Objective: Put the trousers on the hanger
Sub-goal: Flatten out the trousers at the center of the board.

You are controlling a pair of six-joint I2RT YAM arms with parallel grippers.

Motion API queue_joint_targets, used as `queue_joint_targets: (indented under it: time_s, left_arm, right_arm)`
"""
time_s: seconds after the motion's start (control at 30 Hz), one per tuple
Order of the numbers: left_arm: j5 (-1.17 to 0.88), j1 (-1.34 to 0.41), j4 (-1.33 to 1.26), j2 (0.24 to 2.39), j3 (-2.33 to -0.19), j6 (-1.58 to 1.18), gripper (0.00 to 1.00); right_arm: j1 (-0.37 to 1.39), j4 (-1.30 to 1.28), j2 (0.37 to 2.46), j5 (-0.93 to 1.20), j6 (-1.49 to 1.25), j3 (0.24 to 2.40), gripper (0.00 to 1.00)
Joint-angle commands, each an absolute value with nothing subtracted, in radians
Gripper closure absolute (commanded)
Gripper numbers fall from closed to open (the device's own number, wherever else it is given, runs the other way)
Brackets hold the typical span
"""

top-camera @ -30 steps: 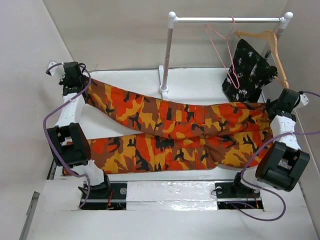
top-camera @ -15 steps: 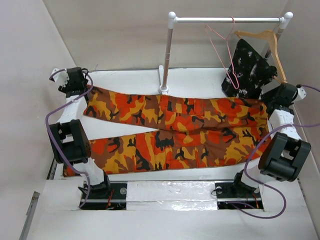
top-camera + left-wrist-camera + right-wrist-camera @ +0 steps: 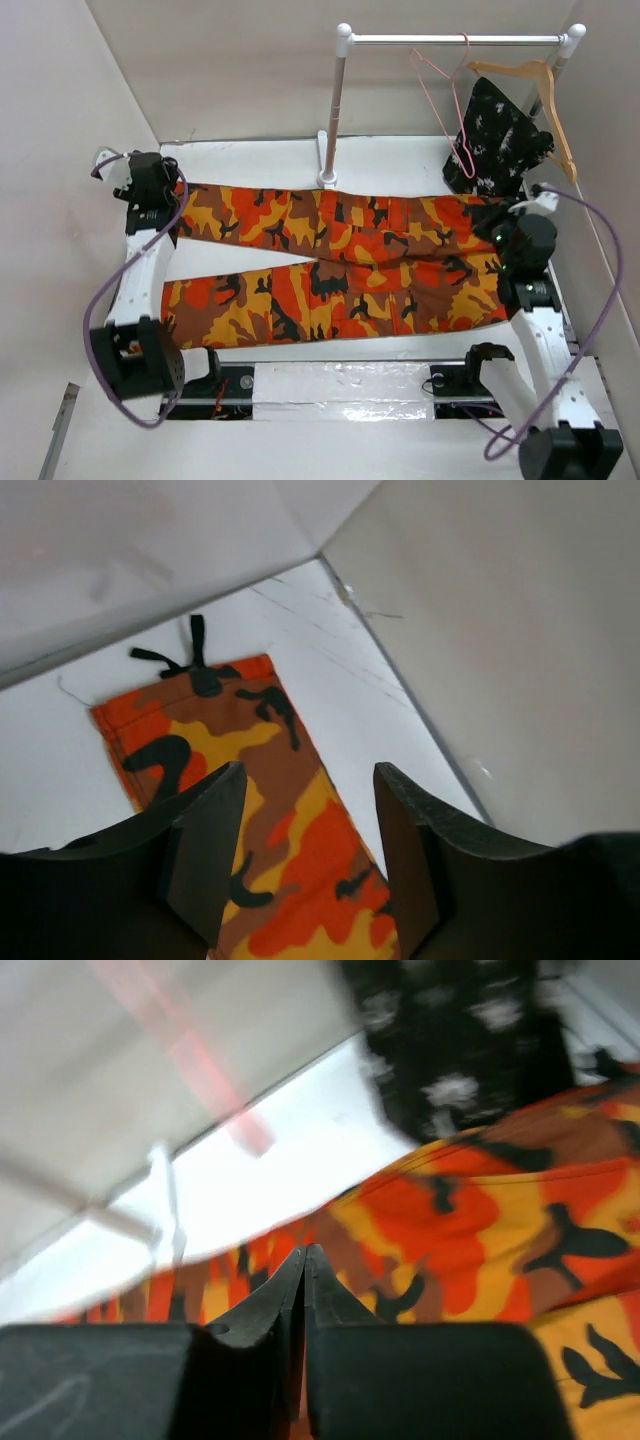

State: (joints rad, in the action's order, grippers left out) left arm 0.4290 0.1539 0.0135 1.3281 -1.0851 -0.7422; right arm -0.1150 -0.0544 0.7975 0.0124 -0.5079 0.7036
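Since a moment ago the right pincer [image 3: 304, 1265] has shifted inward over the waist end of the trousers [image 3: 350, 255], its fingers pressed closed; the left pincer [image 3: 310, 780] gapes wide above a leg cuff; the trousers lie flat on the bench [image 3: 400, 165], and the hanger [image 3: 445, 100] hangs from the rail [image 3: 450, 39]

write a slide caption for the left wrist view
Open left gripper poised over the cuff end of the camouflage trousers on the white table.

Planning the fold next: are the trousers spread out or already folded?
Spread out. The trousers lie flat across the table, both legs showing full length, side by side.
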Motion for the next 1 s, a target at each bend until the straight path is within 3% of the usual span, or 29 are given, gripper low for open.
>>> queue_joint_targets:
  time_s: [0.0, 0.13, 0.17, 0.27, 0.3, 0.4, 0.43, 0.53, 0.73, 0.97]
  left_arm:
    - [0.333, 0.13, 0.035, 1.197, -1.01, -0.77, 0.49]
    - [0.223, -0.001, 0.031, 1.063, -0.976, -0.753, 0.67]
    - [0.191, -0.029, 0.023, 1.039, -0.979, -0.744, 0.68]
    - [0.074, -0.066, 0.012, 0.938, -0.973, -0.709, 0.72]
    - [0.046, -0.066, 0.008, 0.887, -0.962, -0.692, 0.72]
    - [-0.005, -0.066, 0.023, 0.815, -0.936, -0.647, 0.71]
    - [-0.027, -0.066, 0.046, 0.801, -0.927, -0.618, 0.7]
    - [-0.046, -0.066, 0.052, 0.746, -0.887, -0.572, 0.67]
    - [-0.046, -0.066, 0.051, 0.646, -0.819, -0.514, 0.65]
    - [-0.054, -0.066, 0.045, 0.609, -0.795, -0.492, 0.62]
  right_arm:
    - [0.041, -0.019, 0.721, 0.19, -0.472, 0.606, 1.0]
    - [0.467, 0.077, 0.715, 0.056, -0.483, 0.517, 1.0]
    - [0.667, 0.095, 0.744, 0.01, -0.47, 0.518, 1.0]
    - [0.988, 0.14, 0.936, -0.236, -0.427, 0.587, 0.99]
    - [1.032, 0.143, 1.004, -0.259, -0.41, 0.66, 0.94]
    - [1.123, 0.104, 1.289, -0.258, -0.393, 0.799, 0.78]
    - [1.138, 0.107, 1.357, -0.247, -0.374, 0.88, 0.67]
    - [1.189, 0.101, 1.604, -0.236, -0.35, 1.045, 0.57]
    - [1.223, 0.003, 1.969, -0.238, -0.318, 1.349, 0.56]
    - [1.223, -0.185, 2.239, -0.275, -0.308, 1.658, 0.61]
